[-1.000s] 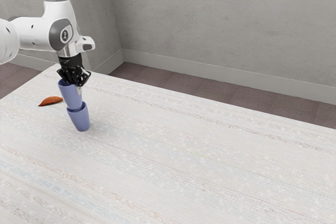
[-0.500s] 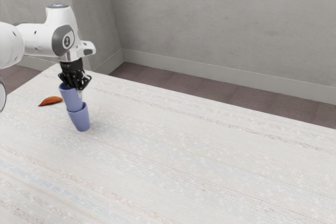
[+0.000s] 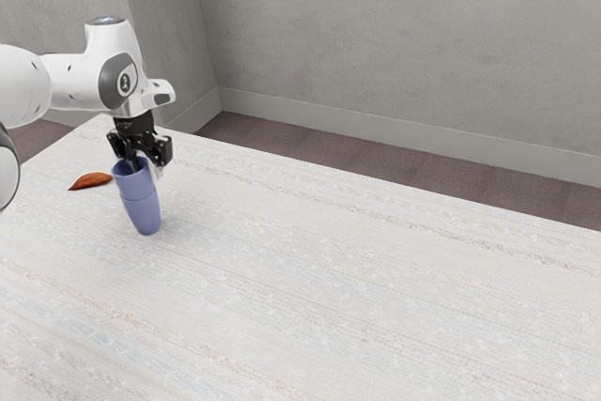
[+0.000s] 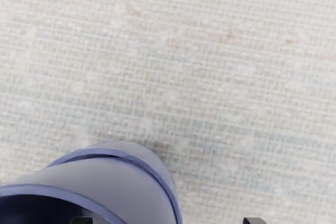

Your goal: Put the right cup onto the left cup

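Note:
My gripper (image 3: 146, 170) stands open over the stacked cups, one finger inside the mouth of the upper blue cup (image 3: 136, 184) and the other outside, apart from its wall. This cup sits nested in the lower blue cup (image 3: 146, 218), which rests on the table. In the wrist view the gripper (image 4: 168, 221) has its two tips wide apart at the lower edge. The upper cup (image 4: 118, 182) has its dark mouth around one tip, and a band of the lower cup (image 4: 153, 160) curves around it.
An orange-brown leaf-shaped object (image 3: 91, 180) lies on the pale table (image 3: 338, 279), beside the cups toward the exterior view's left. Grey walls (image 3: 394, 53) rise beyond the table's far edge.
The hand has come down and slightly toward the exterior view's right. The upper cup has sunk deeper into the lower one, and the gripper has opened.

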Motion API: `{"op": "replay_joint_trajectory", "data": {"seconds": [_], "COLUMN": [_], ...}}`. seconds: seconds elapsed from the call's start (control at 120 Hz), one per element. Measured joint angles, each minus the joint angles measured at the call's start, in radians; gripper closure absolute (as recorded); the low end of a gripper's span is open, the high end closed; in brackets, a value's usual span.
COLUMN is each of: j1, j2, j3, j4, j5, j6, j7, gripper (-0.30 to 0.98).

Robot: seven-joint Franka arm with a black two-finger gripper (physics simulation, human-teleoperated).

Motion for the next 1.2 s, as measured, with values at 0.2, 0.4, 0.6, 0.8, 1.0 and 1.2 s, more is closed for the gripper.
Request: {"op": "replay_joint_trajectory", "data": {"seconds": [0.2,0.4,0.6,0.8,1.0,1.2], "j1": [0.001,0.000,-0.020,-0.069,-0.078,-0.076], "j2": [-0.026,-0.130,-0.200,-0.241,-0.295,-0.339], "j3": [0.000,-0.013,-0.067,-0.099,-0.152,-0.180], "j4": [-0.009,-0.050,-0.067,-0.064,-0.043,-0.005], "j5": [-0.010,-0.009,-0.005,0.000,0.021,0.037], "j6": [0.006,-0.051,-0.127,-0.169,-0.187,-0.251], "j7": [0.004,0.008,0.010,0.012,0.018,0.023], "gripper": [0.13,0.05,0.02,0.01,0.00,0.00]}}
